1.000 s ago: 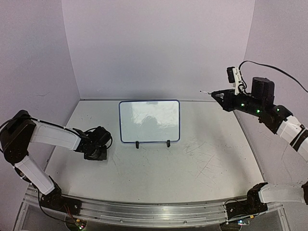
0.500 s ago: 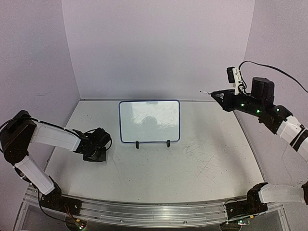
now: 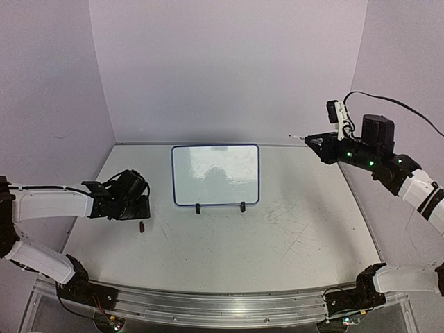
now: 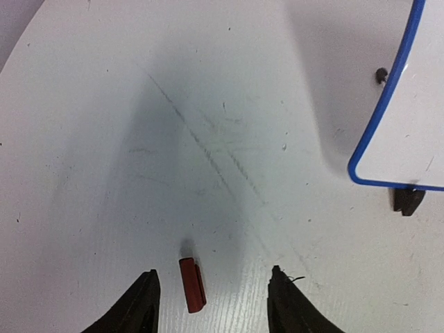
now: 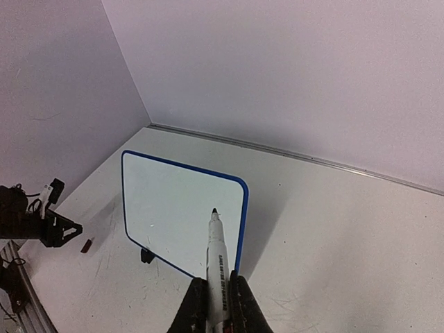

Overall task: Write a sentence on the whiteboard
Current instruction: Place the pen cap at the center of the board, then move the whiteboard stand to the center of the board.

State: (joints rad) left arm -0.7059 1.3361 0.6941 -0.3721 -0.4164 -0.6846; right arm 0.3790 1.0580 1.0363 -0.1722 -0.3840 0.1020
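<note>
The whiteboard [image 3: 215, 175] stands upright on the table at the back centre, with a blue frame and a blank white face [image 5: 177, 205]; no sentence shows on it. My right gripper [image 3: 320, 144] hangs high to its right, shut on a white marker [image 5: 218, 258] whose bare dark tip points at the board from a distance. My left gripper [image 4: 212, 277] is open, raised over the table left of the board [image 4: 409, 125]. A small red cap [image 4: 192, 284] lies loose on the table between and below its fingers, touching neither. In the top view the cap [image 3: 141, 227] lies just in front of the left gripper [image 3: 141, 209].
Two black clip feet [image 3: 198, 208] [image 3: 242, 206] hold the board's lower edge. Lilac walls close the table on three sides, and a metal rail [image 3: 222, 309] runs along the near edge. The table top is scuffed with fine scratches.
My left gripper has opened and drawn back to the left and up, leaving the red cap lying on the table. The right arm with the marker has barely moved.
</note>
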